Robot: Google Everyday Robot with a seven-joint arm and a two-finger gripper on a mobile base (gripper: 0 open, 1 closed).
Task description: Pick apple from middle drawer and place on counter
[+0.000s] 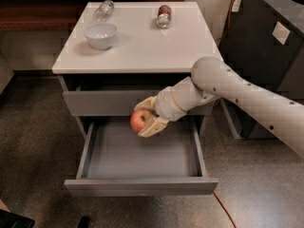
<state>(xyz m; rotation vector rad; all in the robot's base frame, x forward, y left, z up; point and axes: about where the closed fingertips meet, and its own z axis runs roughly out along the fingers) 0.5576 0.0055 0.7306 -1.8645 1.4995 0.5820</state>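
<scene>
The apple (139,120) is small, red with a yellowish patch. My gripper (146,118) is shut on it, one beige finger above and one below. It holds the apple in the air above the open middle drawer (142,153), just in front of the shut drawer front above. The middle drawer is pulled far out and its grey floor is bare. The counter (142,42) is the glossy pale top of the cabinet, higher than the apple. My white arm reaches in from the right.
On the counter stand a white bowl (100,35) at the left, a lying clear bottle (103,9) behind it, and a lying red-labelled can (164,16) at the back. A dark cabinet (266,46) stands to the right. A dark wooden ledge (42,8) runs behind.
</scene>
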